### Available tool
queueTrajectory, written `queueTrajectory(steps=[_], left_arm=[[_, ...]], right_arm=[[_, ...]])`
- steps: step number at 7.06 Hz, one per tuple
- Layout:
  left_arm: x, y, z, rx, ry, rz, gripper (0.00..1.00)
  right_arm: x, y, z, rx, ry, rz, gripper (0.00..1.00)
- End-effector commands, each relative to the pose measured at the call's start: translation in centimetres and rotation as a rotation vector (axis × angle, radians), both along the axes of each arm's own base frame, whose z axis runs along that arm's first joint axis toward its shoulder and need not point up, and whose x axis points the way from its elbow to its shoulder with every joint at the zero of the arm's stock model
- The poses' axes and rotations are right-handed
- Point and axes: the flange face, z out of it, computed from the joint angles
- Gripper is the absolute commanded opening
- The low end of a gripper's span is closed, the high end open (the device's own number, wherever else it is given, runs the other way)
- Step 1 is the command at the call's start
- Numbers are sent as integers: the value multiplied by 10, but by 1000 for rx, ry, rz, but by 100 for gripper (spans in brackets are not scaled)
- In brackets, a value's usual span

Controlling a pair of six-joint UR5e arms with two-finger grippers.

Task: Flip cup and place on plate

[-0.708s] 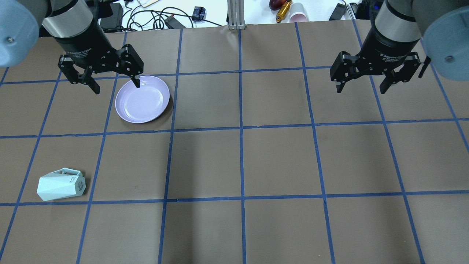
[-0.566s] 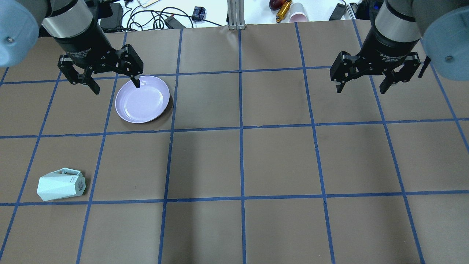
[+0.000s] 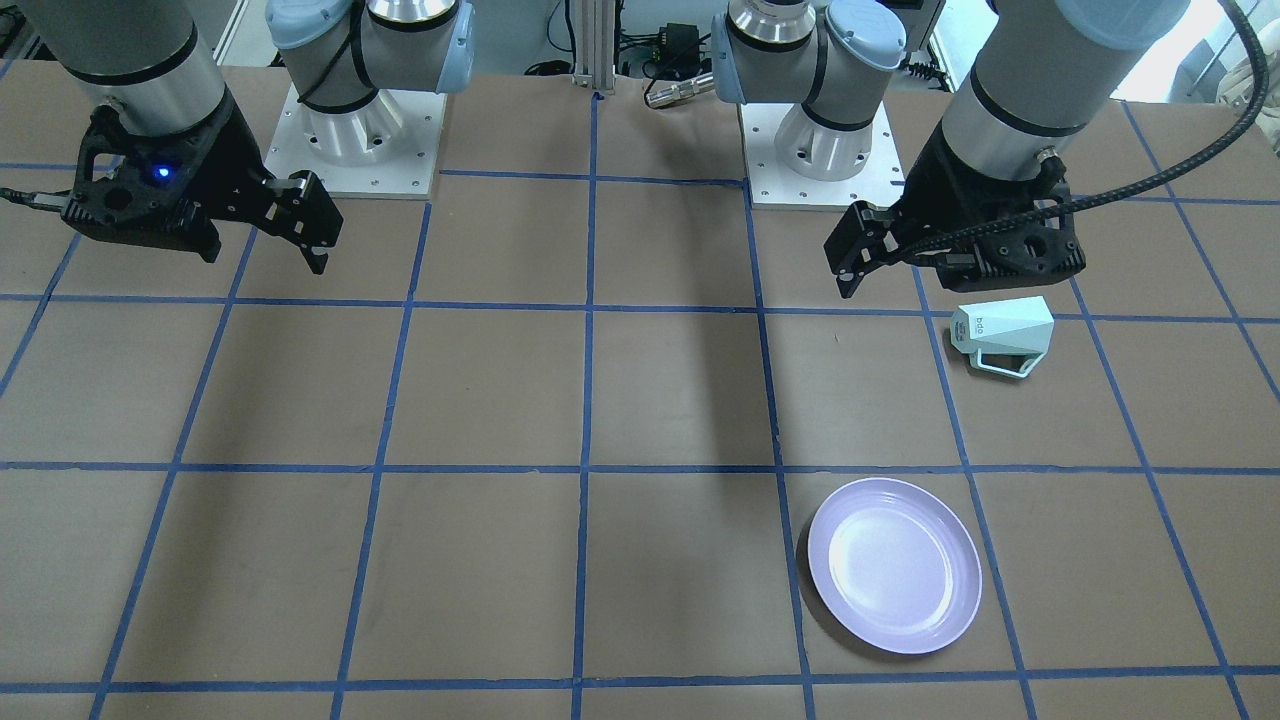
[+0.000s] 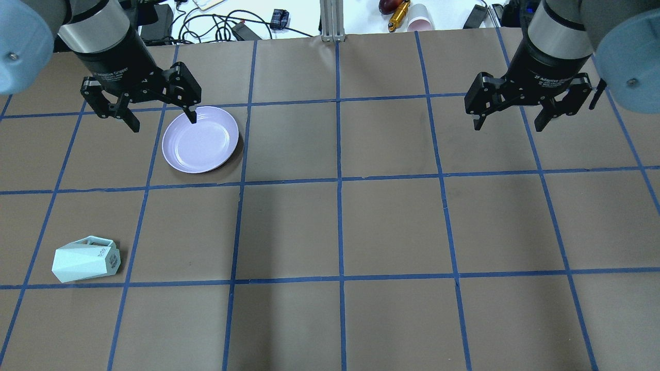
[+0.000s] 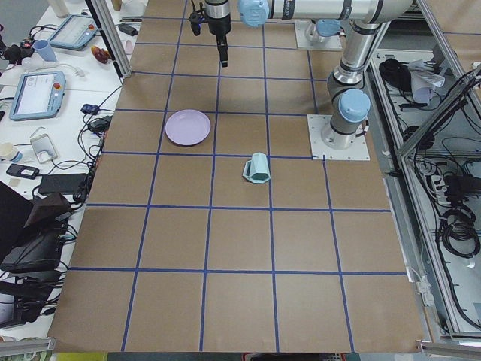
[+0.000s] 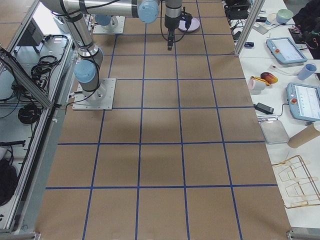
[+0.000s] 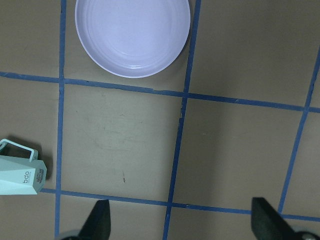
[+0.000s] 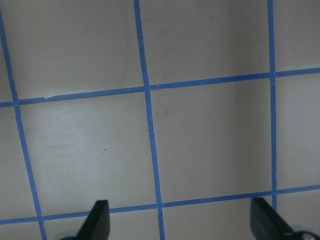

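The pale mint faceted cup (image 4: 86, 259) lies on its side at the near left of the table, handle toward the far side and printed base toward the table's middle. It also shows in the front view (image 3: 1003, 330) and at the left edge of the left wrist view (image 7: 20, 172). The lavender plate (image 4: 201, 140) sits empty further out, also in the left wrist view (image 7: 132, 35). My left gripper (image 4: 165, 122) is open and empty, hovering high, over the plate's left rim in the overhead view. My right gripper (image 4: 508, 126) is open and empty, high over the far right.
The table is brown paper with a blue tape grid. An aluminium post (image 4: 332, 20), cables and a pink paper cup (image 4: 420, 20) lie beyond the far edge. The two arm bases (image 3: 360, 140) (image 3: 820, 150) stand on the robot's side.
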Motion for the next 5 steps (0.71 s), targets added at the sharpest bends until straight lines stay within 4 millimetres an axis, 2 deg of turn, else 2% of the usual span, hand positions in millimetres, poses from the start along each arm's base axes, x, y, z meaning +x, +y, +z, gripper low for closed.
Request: queueTrajectory(steps=[1, 5], left_arm=[[0, 2, 5, -11, 1, 1, 100], [5, 0, 7, -22, -1, 10, 100]], right_arm=[[0, 0, 0, 0, 0, 0, 100], [0, 0, -1, 1, 0, 0, 100]])
